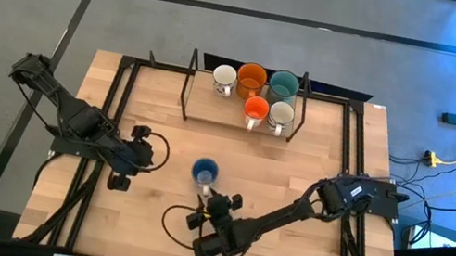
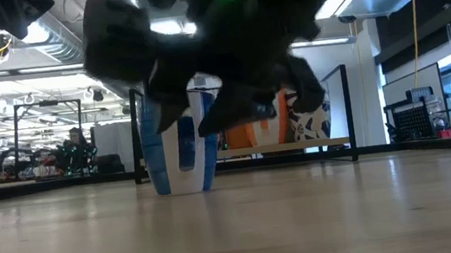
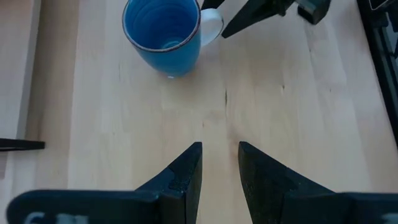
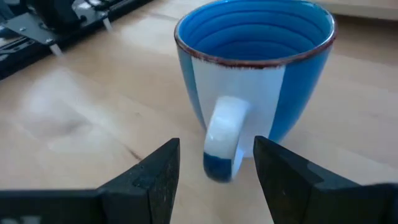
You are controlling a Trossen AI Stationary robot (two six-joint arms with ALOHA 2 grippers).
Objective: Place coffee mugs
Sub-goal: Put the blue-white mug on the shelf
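A blue mug (image 1: 204, 172) stands upright on its base near the table's middle, its white-and-blue handle (image 4: 224, 140) turned toward the near edge. My right gripper (image 4: 216, 147) is open and comes level from the near side, one finger on each side of that handle with a narrow gap to it. It also shows as my right gripper (image 1: 212, 199) from above. In the low view its dark body partly hides the blue mug (image 2: 181, 150). My left gripper (image 3: 221, 147) is open and waits to the mug's left, with the blue mug (image 3: 163, 34) ahead of it. Five other mugs sit in the rack (image 1: 243, 93).
The black wire rack stands at the far edge and holds a white mug (image 1: 224, 78), a larger orange mug (image 1: 251, 79), a teal mug (image 1: 284, 84), a small orange mug (image 1: 256, 108) and a cream mug (image 1: 281, 114). Bare wood lies between the rack and the blue mug. Black rails (image 1: 114, 108) run along both sides.
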